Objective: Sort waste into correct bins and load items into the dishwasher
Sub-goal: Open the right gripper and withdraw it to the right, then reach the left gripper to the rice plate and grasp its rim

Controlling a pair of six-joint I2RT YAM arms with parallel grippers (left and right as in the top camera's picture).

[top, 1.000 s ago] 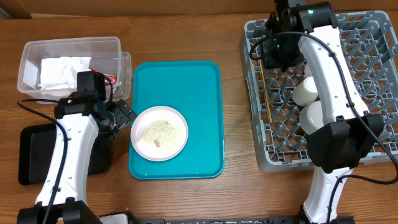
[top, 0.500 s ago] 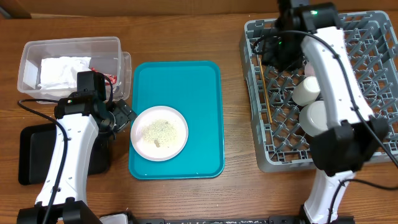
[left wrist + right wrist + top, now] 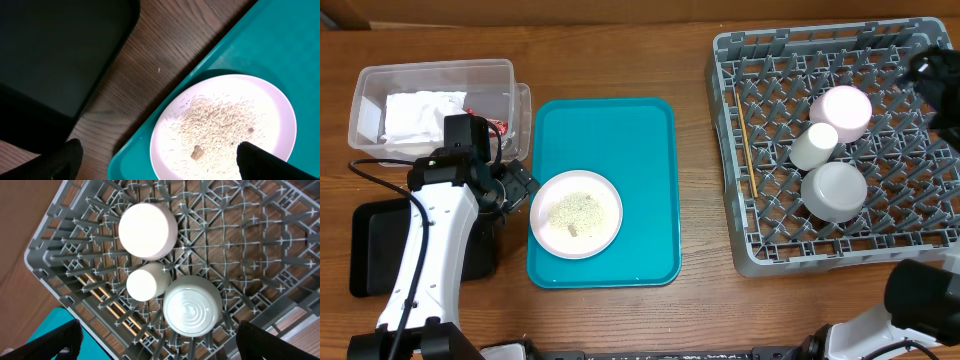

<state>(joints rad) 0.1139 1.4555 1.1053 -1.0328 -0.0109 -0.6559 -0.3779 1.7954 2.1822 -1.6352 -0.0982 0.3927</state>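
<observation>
A small pale plate strewn with rice-like crumbs lies on the teal tray. My left gripper hangs open at the plate's left rim. In the left wrist view its gripper straddles the plate's left rim. The clear tub holds a white napkin and a red wrapper. The grey rack holds a pink round dish, a white cup, an upturned bowl and chopsticks. My right gripper is open high above them.
The black tray lies at the front left, partly under my left arm. Overhead, a dark piece of my right arm shows at the right edge, over the rack, and more of it at the lower right corner. Bare wood separates the teal tray from the rack.
My right arm has swung off the rack's far left corner toward the right edge, jaws opening wide; the pink dish is now uncovered. My left arm has not moved.
</observation>
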